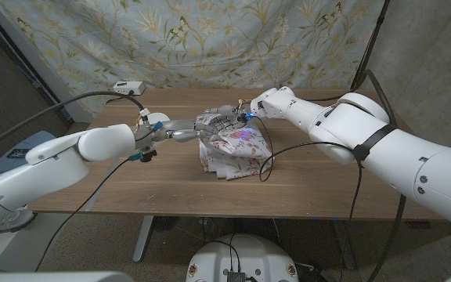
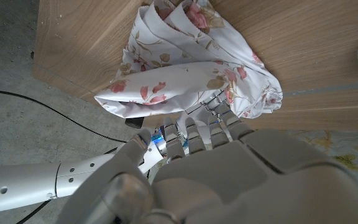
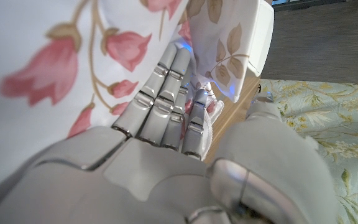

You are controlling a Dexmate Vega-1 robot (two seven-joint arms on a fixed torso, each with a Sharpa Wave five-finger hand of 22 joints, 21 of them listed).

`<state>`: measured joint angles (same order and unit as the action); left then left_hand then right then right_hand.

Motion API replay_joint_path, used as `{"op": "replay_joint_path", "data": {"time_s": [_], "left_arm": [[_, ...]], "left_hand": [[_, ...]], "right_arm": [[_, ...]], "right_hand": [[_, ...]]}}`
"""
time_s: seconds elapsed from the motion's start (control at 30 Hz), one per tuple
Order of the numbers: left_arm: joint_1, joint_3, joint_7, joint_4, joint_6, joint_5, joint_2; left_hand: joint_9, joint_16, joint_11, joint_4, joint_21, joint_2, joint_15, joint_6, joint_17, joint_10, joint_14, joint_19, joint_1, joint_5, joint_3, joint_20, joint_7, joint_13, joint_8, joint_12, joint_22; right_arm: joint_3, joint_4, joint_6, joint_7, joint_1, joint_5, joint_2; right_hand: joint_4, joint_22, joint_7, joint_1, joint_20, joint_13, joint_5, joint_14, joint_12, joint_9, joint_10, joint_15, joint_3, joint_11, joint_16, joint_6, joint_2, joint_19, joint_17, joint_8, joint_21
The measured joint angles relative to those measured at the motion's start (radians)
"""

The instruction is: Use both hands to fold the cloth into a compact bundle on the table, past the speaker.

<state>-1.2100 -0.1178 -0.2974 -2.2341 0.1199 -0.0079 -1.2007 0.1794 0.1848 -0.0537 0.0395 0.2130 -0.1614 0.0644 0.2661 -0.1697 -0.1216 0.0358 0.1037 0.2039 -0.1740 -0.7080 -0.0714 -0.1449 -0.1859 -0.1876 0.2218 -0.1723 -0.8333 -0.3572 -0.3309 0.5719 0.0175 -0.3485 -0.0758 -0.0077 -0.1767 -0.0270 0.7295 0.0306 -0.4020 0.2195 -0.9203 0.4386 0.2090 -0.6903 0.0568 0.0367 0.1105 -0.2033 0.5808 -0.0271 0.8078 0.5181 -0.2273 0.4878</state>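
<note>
A white cloth (image 1: 229, 147) printed with pink flowers lies bunched in the middle of the wooden table (image 1: 131, 184). It is lit in places by a blue light (image 1: 246, 133). My left hand (image 1: 216, 122) reaches over the bundle's far top. Its fingers (image 2: 194, 134) are straight, with their tips against the cloth's edge (image 2: 191, 81). My right hand (image 1: 250, 110) meets the cloth from the other side. Its fingers (image 3: 166, 93) press on the fabric, and a fold of cloth (image 3: 205, 124) sits between them and the thumb.
A small white device (image 1: 129, 86) sits at the table's back left corner. A white round object (image 1: 160, 120) lies beside my left wrist. A black cable (image 1: 288, 153) runs over the table right of the cloth. A floral curtain (image 1: 210, 39) hangs behind.
</note>
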Motion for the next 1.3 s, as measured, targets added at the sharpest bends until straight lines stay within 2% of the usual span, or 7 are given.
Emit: {"op": "replay_joint_path", "data": {"time_s": [0.07,0.23,0.43,0.5,0.53,0.87,1.3], "left_arm": [[0.020,-0.026,0.004,0.006,0.000,-0.005,-0.011],[0.036,-0.047,0.011,0.010,0.000,-0.011,-0.018],[0.089,-0.118,0.012,0.021,0.001,0.003,-0.022],[0.089,-0.118,0.010,0.021,0.001,0.009,-0.022],[0.115,-0.151,0.007,0.031,0.000,0.017,-0.015],[0.218,-0.275,-0.023,0.105,-0.042,0.086,0.043],[0.299,-0.374,-0.058,0.194,-0.096,0.138,0.103]], "left_hand": [[0.000,0.000,0.000,-0.004,0.000,0.000,0.000,0.000,0.000,0.000,0.000,0.000,0.000,0.000,-0.004,0.000,0.000,0.000,0.000,0.000,0.000],[0.000,0.000,0.000,-0.004,0.000,0.000,0.000,0.000,0.000,0.000,0.000,0.000,0.000,0.000,-0.004,0.000,0.000,0.000,0.000,0.000,0.000],[0.000,0.000,0.000,-0.004,0.000,0.000,-0.004,0.000,0.000,0.000,0.011,0.005,0.000,0.000,-0.004,0.005,0.000,0.000,0.000,0.000,0.000],[0.000,0.000,0.000,-0.004,0.000,0.000,-0.004,0.000,0.000,0.000,0.011,0.005,0.000,0.000,-0.004,0.005,0.000,0.000,0.000,0.000,0.000],[0.000,0.000,0.000,-0.004,0.000,0.000,-0.004,0.000,0.000,0.000,0.011,0.005,0.000,0.000,-0.004,0.005,0.000,0.000,0.000,0.000,0.000],[0.002,0.000,0.000,-0.008,0.000,0.000,-0.008,0.008,0.000,-0.011,0.026,0.015,0.000,0.000,-0.008,0.010,-0.003,0.000,0.000,0.000,0.000],[0.002,0.001,0.000,-0.012,0.000,0.000,-0.011,0.027,0.000,-0.029,0.039,0.027,0.000,0.000,-0.012,0.016,0.002,0.000,-0.002,0.000,0.000]], "right_arm": [[0.000,0.000,0.006,0.001,0.000,-0.001,0.000],[0.000,0.001,0.011,0.003,0.000,-0.002,0.000],[0.001,0.001,0.025,0.014,0.003,-0.006,0.001],[0.001,0.001,0.025,0.014,0.004,-0.006,0.001],[0.002,0.002,0.029,0.022,0.004,-0.008,0.001],[0.011,0.002,0.041,0.041,0.001,-0.019,0.004],[0.026,0.003,0.049,0.044,-0.012,-0.032,0.008]], "right_hand": [[0.006,0.000,0.004,-0.009,0.003,-0.001,0.008,0.000,-0.003,0.000,0.004,0.000,-0.006,0.004,0.000,0.003,-0.005,-0.003,-0.004,0.000,0.000],[0.012,0.000,0.006,-0.022,0.005,-0.001,0.014,0.005,-0.003,-0.004,0.004,-0.005,-0.012,0.004,0.000,0.005,-0.006,-0.005,-0.004,0.006,-0.002],[0.015,0.000,0.006,-0.031,0.007,-0.005,0.021,0.014,-0.010,-0.005,0.007,-0.007,-0.015,0.007,0.000,0.005,-0.005,-0.007,-0.005,0.006,-0.009],[0.017,0.000,0.006,-0.031,0.007,-0.005,0.021,0.015,-0.010,-0.005,0.009,-0.007,-0.016,0.009,0.000,0.005,-0.005,-0.007,-0.005,0.006,-0.009],[0.018,0.000,0.006,-0.031,0.007,-0.005,0.025,0.017,-0.010,-0.005,0.009,-0.005,-0.018,0.009,0.000,0.005,-0.005,-0.007,-0.005,0.006,-0.009],[0.019,0.000,0.008,-0.035,0.007,-0.005,0.040,0.023,-0.011,-0.005,0.009,-0.009,-0.019,0.009,-0.001,0.014,-0.001,-0.007,-0.009,0.006,-0.012],[0.019,-0.001,0.007,-0.029,0.007,-0.009,0.054,0.023,-0.018,-0.004,0.009,-0.009,-0.019,0.009,-0.009,0.014,0.012,-0.007,-0.009,0.006,-0.020]]}}
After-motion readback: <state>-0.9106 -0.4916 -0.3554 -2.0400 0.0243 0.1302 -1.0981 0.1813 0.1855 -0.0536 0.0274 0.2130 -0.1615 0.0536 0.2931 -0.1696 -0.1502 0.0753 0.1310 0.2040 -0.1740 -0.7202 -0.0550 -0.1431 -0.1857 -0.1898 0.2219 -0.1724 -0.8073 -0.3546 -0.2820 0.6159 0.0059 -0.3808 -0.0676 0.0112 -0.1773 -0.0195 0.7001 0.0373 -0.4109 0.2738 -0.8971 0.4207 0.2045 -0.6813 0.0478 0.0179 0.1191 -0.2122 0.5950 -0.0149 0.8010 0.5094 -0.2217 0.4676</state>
